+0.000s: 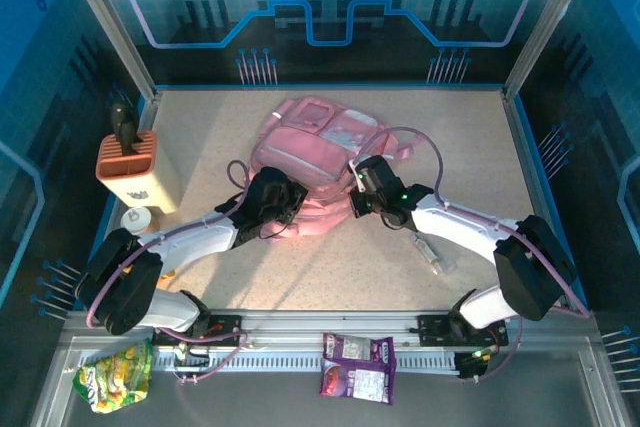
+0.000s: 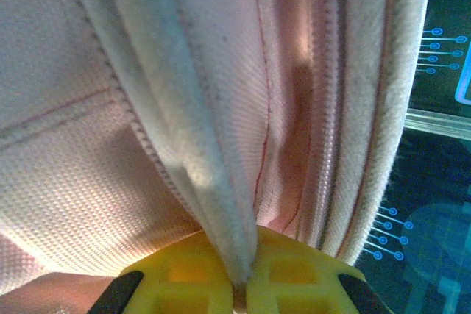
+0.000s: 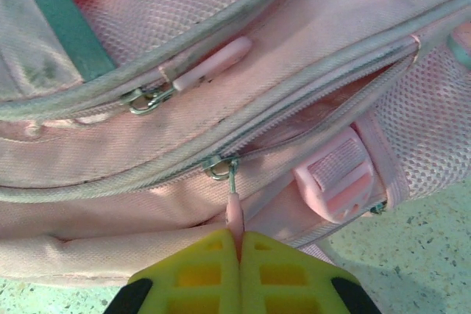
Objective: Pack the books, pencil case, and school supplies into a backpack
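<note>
While scanning from above, logged the speckled table (image 1: 300, 282) as the widest surface. Found the pink backpack (image 1: 310, 142) lying flat at its far centre, clear-fronted pocket facing up. Biggest item by far.

Noted both arms stretched in from the near edge, meeting at the pack's near side.

Left claw (image 2: 239, 288): pressed together, pinching a thick piped fold of the pack's pink fabric between yellow fingers (image 2: 184, 281). Placed at the pack's near-left part in the overhead view.

Right claw (image 3: 239, 248): pressed together, pinching the pink pull tab (image 3: 234, 215) under a metal zip slider (image 3: 219, 167). Saw that zip gaping somewhat to the right of the slider. Spotted a second pink pull (image 3: 210, 64) on the zip above, untouched, and a pink strap buckle (image 3: 338, 182) just right of the claw.

Orange-and-cream block holder (image 1: 135, 172): upright at the table's left edge, well apart from the pack.

Purple snack packet (image 1: 357, 367) and green snack bag (image 1: 115, 375): on the near ledge, in front of the arm bases.

Slim clear-and-silver tube (image 1: 432, 255): flat on the table beside the right forearm, apart from the pack.
</note>
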Robot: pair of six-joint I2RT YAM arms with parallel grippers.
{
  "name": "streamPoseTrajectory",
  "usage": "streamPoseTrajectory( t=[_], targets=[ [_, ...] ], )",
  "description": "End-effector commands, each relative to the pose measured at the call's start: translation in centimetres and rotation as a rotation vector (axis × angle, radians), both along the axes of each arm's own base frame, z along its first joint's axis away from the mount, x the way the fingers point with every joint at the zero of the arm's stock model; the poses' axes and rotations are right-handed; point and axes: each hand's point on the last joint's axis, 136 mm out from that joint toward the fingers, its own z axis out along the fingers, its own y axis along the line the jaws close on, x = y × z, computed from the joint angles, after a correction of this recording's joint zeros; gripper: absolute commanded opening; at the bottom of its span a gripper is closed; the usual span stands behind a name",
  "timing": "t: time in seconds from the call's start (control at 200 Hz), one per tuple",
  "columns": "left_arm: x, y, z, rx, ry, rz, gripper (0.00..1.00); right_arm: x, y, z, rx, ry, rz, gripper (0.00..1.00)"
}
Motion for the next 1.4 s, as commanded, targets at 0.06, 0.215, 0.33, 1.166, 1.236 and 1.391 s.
streamPoseTrajectory(
  t=[0.06, 0.215, 0.33, 1.166, 1.236, 1.391],
  targets=[
    [0.1, 2.0, 1.1, 0.063, -0.039, 0.027, 0.0, 2.4, -2.0, 0.8, -0.002, -0.035, -0.082, 0.0],
    [-0.4, 2.6, 1.3, 0.05, -0.025, -0.034, 0.0, 4.3, -2.8, 0.8, -0.007, -0.043, -0.114, 0.0],
    [-0.3, 2.5, 1.9, 0.012, -0.043, -0.068, 0.0, 4.9, -2.4, 1.3, -0.002, -0.055, -0.106, 0.0],
    [-3.5, 5.0, 3.2, 0.182, -0.074, -0.194, 0.4, 2.7, 1.6, 5.7, 0.33, 0.131, -0.031, 0.56],
    [-3.9, 5.6, 3.8, 0.226, -0.083, -0.2, 0.47, 2.8, 3.3, 6.0, 0.416, 0.201, -0.013, 0.62],
    [-5.0, 7.0, 4.8, 0.36, -0.098, -0.181, 0.59, 4.4, 5.2, 4.8, 0.468, 0.329, -0.061, 0.64]
  ],
)
